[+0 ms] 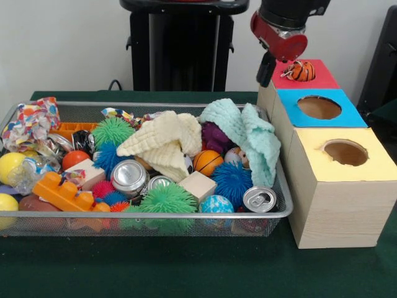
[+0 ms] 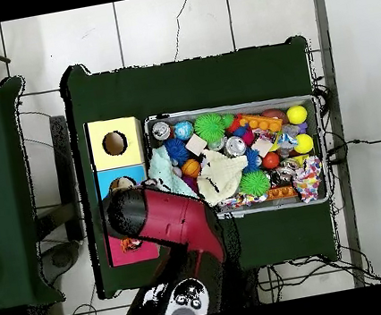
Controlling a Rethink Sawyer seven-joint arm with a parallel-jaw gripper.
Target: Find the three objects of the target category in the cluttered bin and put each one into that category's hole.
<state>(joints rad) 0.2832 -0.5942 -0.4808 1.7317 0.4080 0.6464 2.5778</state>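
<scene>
Front view: tiger plush [image 1: 301,71] beside gripper [image 1: 268,69].

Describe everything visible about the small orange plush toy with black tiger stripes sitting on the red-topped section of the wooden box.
The small orange plush toy with black tiger stripes looks soft and rounded, with a little white on its left end. It lies on the red square surround at the far end of the pale wooden box, covering the spot where an opening would be, so no hole shows there. The robot's gripper hangs just beside it; contact is unclear. In the overhead view the arm hides most of it.
</scene>
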